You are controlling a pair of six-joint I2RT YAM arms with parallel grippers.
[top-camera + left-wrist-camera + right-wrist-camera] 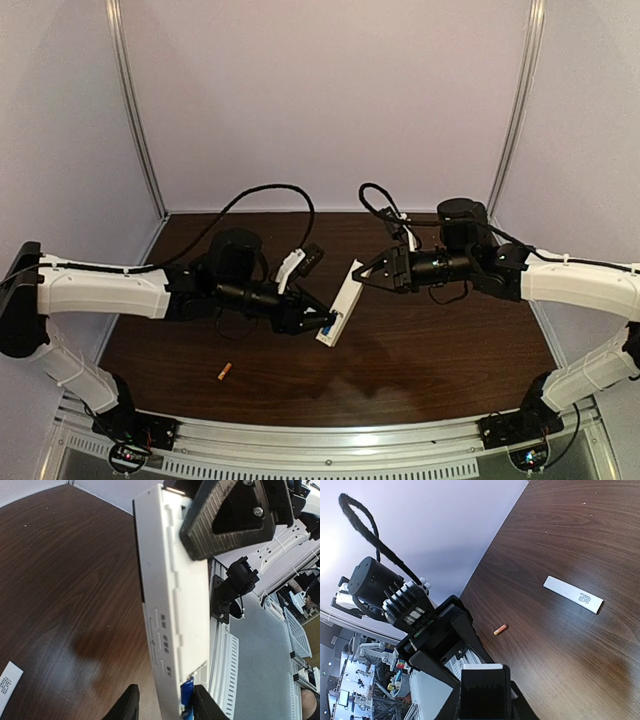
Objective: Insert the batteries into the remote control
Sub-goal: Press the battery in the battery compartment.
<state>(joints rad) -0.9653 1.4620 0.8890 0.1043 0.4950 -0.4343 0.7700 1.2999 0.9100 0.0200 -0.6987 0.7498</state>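
The remote control (340, 300) is a slim white bar held above the table between the two arms. My right gripper (362, 275) is shut on its far end, and the dark end (482, 690) fills the jaws in the right wrist view. My left gripper (167, 707) straddles the near end. One finger (207, 705) presses the blue battery (186, 695) against the remote's open compartment. The other finger (127, 705) stands apart from the remote (172, 605). The orange battery (224, 371) lies loose on the table at the front left, also visible as a small cylinder (500, 629).
A thin flat white cover strip (573, 594) lies on the dark wood table (430, 370); it shows again at the lower left of the left wrist view (9, 680). A metal rail (330, 440) runs along the near edge. Pale walls enclose the back and sides.
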